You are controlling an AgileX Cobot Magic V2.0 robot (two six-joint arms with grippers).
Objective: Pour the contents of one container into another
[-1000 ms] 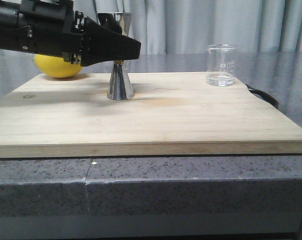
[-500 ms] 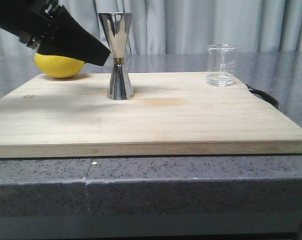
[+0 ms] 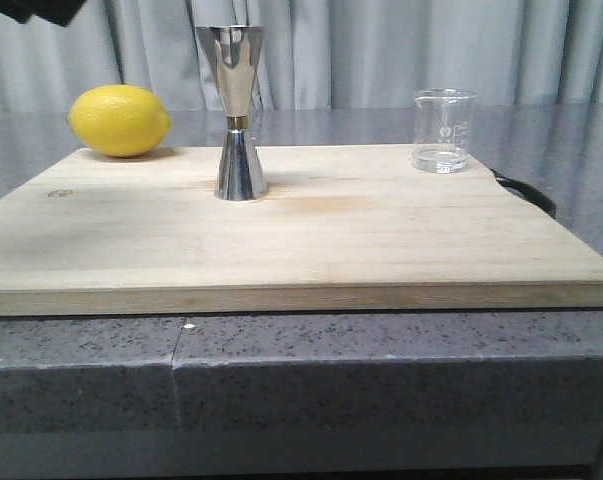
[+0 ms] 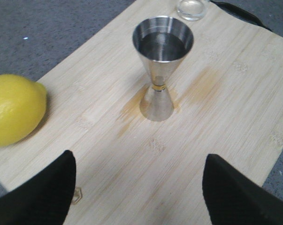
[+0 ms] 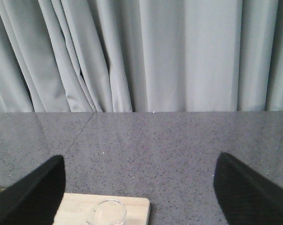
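The steel jigger (image 3: pixel 237 110) with a gold band stands upright mid-board; from the left wrist view the jigger (image 4: pixel 161 65) holds liquid in its top cup. The clear glass beaker (image 3: pixel 443 130) stands upright at the board's far right corner, apparently with a little liquid at its bottom; its rim shows as the beaker (image 5: pixel 108 214) in the right wrist view and the beaker (image 4: pixel 192 8) in the left wrist view. My left gripper (image 4: pixel 139 180) is open above the board, short of the jigger, holding nothing. My right gripper (image 5: pixel 139 180) is open above the beaker, empty. Only a dark corner of the left arm (image 3: pixel 31 8) shows in front.
A yellow lemon (image 3: pixel 119 120) lies at the board's far left corner, the lemon (image 4: pixel 14 110) beside my left fingers. The wooden cutting board (image 3: pixel 301 250) rests on a grey speckled counter (image 3: pixel 381 370). A black cable (image 3: pixel 526 192) lies off the board's right edge. Grey curtains hang behind.
My left arm has pulled up and to the left, away from the jigger, nearly out of the front view. Jigger, beaker and lemon have stayed put.
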